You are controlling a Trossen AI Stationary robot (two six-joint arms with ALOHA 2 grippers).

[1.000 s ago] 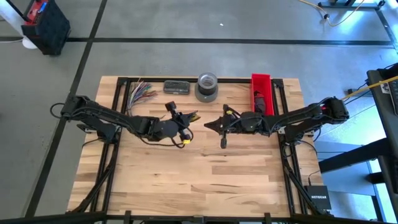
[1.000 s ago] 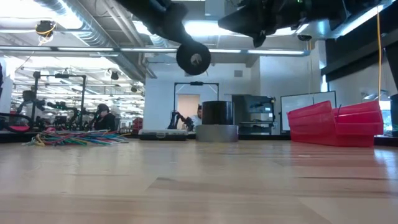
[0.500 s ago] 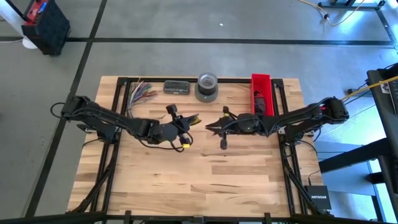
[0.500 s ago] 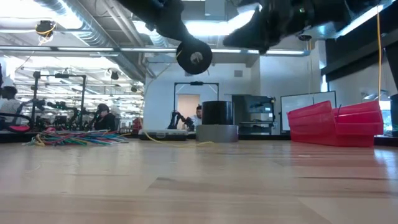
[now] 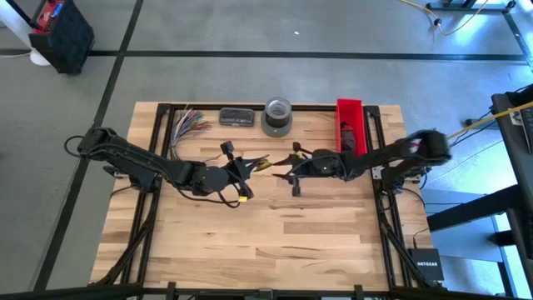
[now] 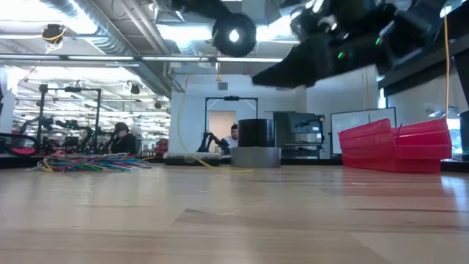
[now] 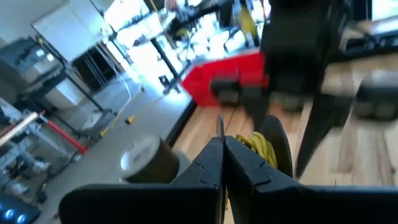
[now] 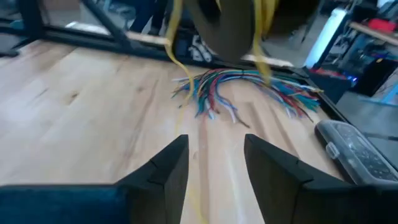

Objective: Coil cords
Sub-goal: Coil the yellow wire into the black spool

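Note:
A round black spool with yellow cord wound on it hangs high over the table's middle, with a yellow strand [image 6: 179,110] trailing down to the wood near the far edge. My left gripper [image 5: 252,165] is shut at the spool [image 7: 277,144], which shows just beyond its fingertips with yellow loops on it. My right gripper [image 5: 280,171] faces it from the table's right, open [image 8: 214,155], with nothing between its fingers. In the right wrist view the spool [image 8: 227,28] hangs a little ahead of and above those fingers. My left gripper pinches the thin rim of the black spool [image 7: 219,127] between its two fingertips, on the side of the spool that faces the gripper. The fingers reach roughly level from the table's left. The spool is lifted clear of the table, and only its loose yellow strand reaches the wood.
A fan of multicoloured wires [image 5: 188,123] lies at the far left. Along the far edge sit a flat grey device [image 5: 236,116] and a grey tape roll with a dark cup on it [image 5: 277,116]. A red bin [image 5: 351,125] stands at the far right. Bare wood fills the near half.
My left gripper has risen with the spool, which now hangs clearly higher over the table. My right gripper has opened. A yellow strand has dropped off the spool and now hangs down to the table.

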